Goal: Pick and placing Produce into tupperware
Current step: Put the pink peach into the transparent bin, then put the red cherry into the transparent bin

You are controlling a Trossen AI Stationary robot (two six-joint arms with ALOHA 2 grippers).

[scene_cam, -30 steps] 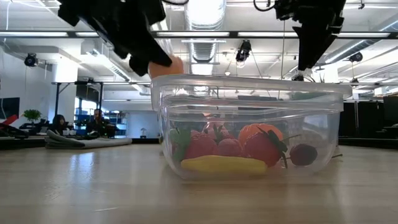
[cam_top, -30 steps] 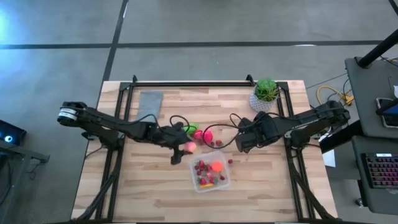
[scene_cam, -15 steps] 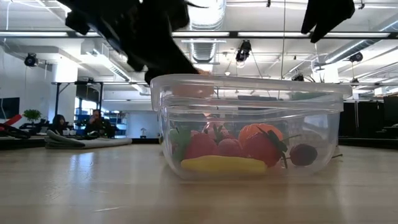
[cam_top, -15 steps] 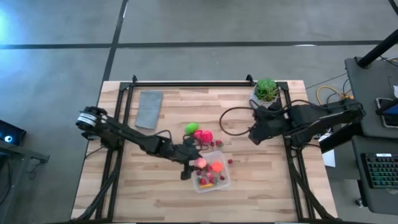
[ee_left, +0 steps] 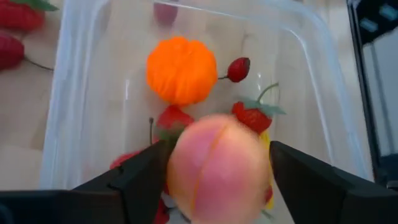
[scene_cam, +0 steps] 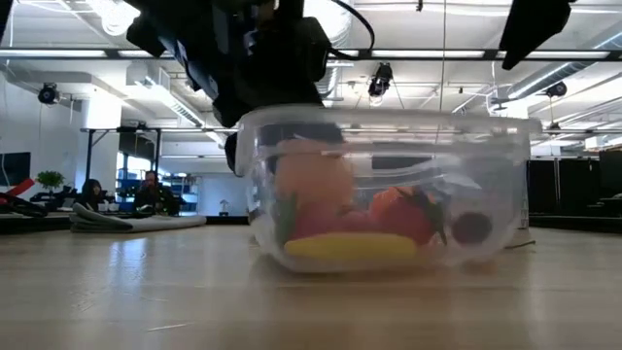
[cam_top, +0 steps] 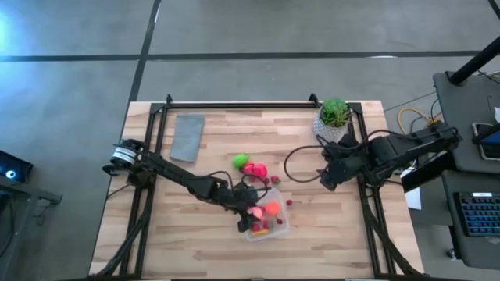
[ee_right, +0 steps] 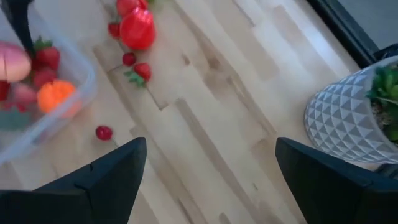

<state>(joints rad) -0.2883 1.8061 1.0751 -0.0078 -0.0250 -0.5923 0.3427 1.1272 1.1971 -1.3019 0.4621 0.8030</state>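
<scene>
Lower centre of the high view, on the wooden counter [cam_top: 187, 226]: clear tupperware [cam_top: 266, 219], upright, open side up, already loaded. Inside, per the left wrist view: orange round piece [ee_left: 181, 69], a few red strawberry-like pieces [ee_left: 254, 116], a small dark red berry [ee_left: 239, 69]; a yellow piece [scene_cam: 335, 248] along the bottom in the low view.

Above the container's left part, left gripper [cam_top: 248, 212] over the rim, fingers spread fairly wide either side of a pink peach-like piece [ee_left: 219, 167]. Whether gripped or just let go: cannot tell; contact with the fingers not clear. In the low view, same pale piece [scene_cam: 309, 178] inside the walls, above the other produce.

Right of centre in the high view, right gripper [cam_top: 329, 178] waiting, clear of the container, near the potted plant [cam_top: 334, 118]; jaws wide apart, nothing between them.

Progress, as a judgement: well past halfway, not finished. Left on the counter, upper left of the container: green piece [cam_top: 241, 161], bright pink-red piece [cam_top: 256, 171], a few small red berries [cam_top: 289, 203] close by; a red pepper-like piece [ee_right: 137, 28] with loose berries in the right wrist view.

Orientation: tupperware roughly square, so no marked long axis; sides turned slightly askew to the counter's edges. Peach rounded, no evident long axis; its seam line running lengthwise between the fingers in the left wrist view.
</scene>
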